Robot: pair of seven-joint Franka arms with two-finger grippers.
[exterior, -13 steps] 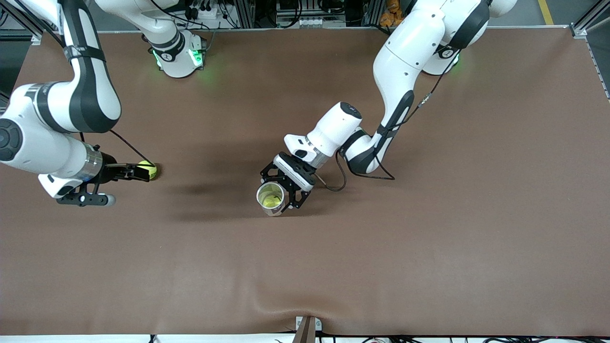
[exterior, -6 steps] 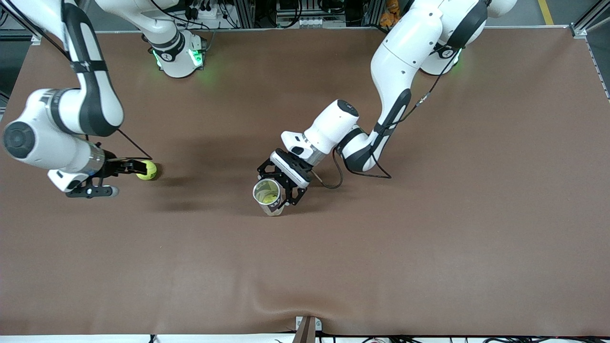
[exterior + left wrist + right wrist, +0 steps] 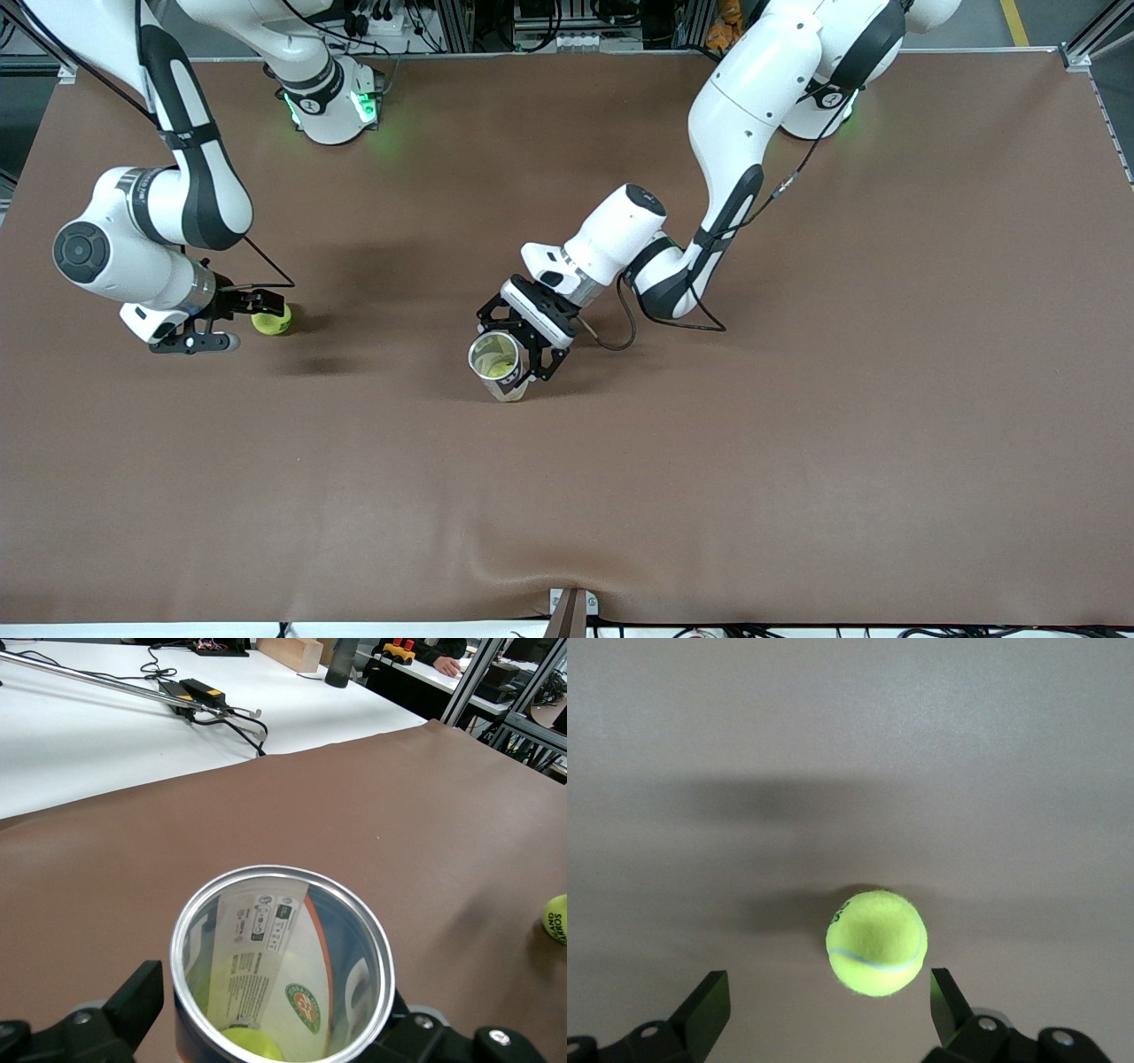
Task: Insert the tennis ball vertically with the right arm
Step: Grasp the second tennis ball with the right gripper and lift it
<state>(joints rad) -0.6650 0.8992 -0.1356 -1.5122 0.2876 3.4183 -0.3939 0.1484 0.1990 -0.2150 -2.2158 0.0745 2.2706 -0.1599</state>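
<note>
Below the open right gripper's (image 3: 824, 1010) fingers lies the tennis ball (image 3: 876, 942).

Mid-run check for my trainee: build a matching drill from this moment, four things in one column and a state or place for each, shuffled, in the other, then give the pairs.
Things:
1. tennis ball
2. can
3. right gripper
4. left gripper

States or places:
A. open around the can
B. lying on the table toward the right arm's end
C. open, fingers still above the ball, not gripping it
D. open at the top, another ball inside at its bottom

Pairs: 1-B, 2-D, 3-C, 4-A
</note>
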